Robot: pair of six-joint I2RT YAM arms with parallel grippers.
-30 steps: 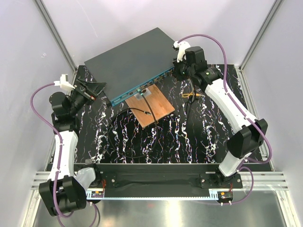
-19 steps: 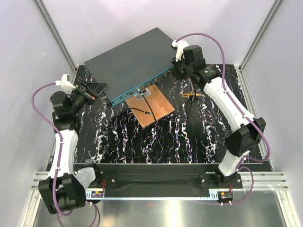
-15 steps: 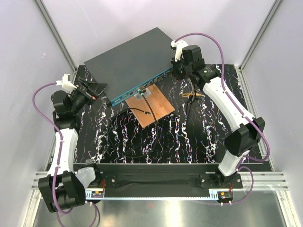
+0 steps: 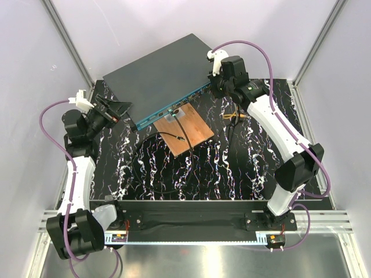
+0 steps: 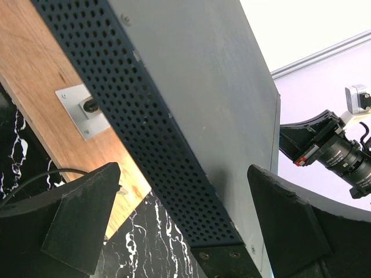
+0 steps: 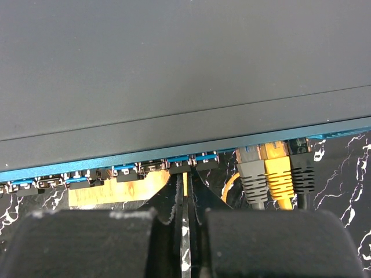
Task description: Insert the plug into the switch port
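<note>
- Currently left hand (image 5: 182,171) is straddling switch (image 4: 162,72) corner, spread wide, likely bracing it at desk's (image 4: 232,168) rear.
- Meanwhile right hand (image 6: 186,226), pressed together, is facing teal port row (image 6: 179,164); pinching plug or not, cannot tell.

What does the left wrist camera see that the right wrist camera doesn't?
Left wrist only: the switch's perforated side, the left gripper open, and the other arm's camera. Right wrist only: the row of ports, with grey, yellow and black plugs in them, and the right gripper shut. Both: the switch's dark top and the copper-brown board.
</note>
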